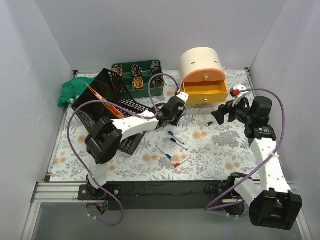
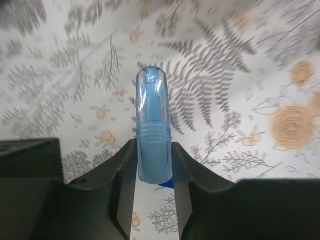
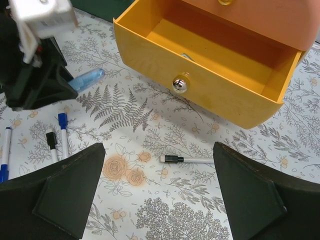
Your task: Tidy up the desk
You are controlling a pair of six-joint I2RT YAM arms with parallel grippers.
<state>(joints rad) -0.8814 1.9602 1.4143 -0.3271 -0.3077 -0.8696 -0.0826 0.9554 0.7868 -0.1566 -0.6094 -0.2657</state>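
Note:
The desk (image 1: 220,150) is a floral-print tabletop with a black front rail. My left gripper (image 1: 176,110) is shut on a translucent blue tube (image 2: 153,125) and holds it just above the print (image 2: 225,100). The tube also shows in the right wrist view (image 3: 87,79), pointing toward the open yellow drawer (image 3: 200,95). My right gripper (image 1: 222,114) is open and empty, and hovers over a black-capped white pen (image 3: 187,160) that lies on the desk. That pen shows in the top view (image 1: 210,123).
Several capped pens (image 1: 176,141) lie at mid-desk, some in the right wrist view (image 3: 62,131). A cream domed drawer unit (image 1: 201,62) stands at the back, its yellow drawer (image 1: 205,90) pulled out. A green compartment tray (image 1: 137,75), black wire rack (image 1: 107,100) and green cloth (image 1: 70,90) are back left.

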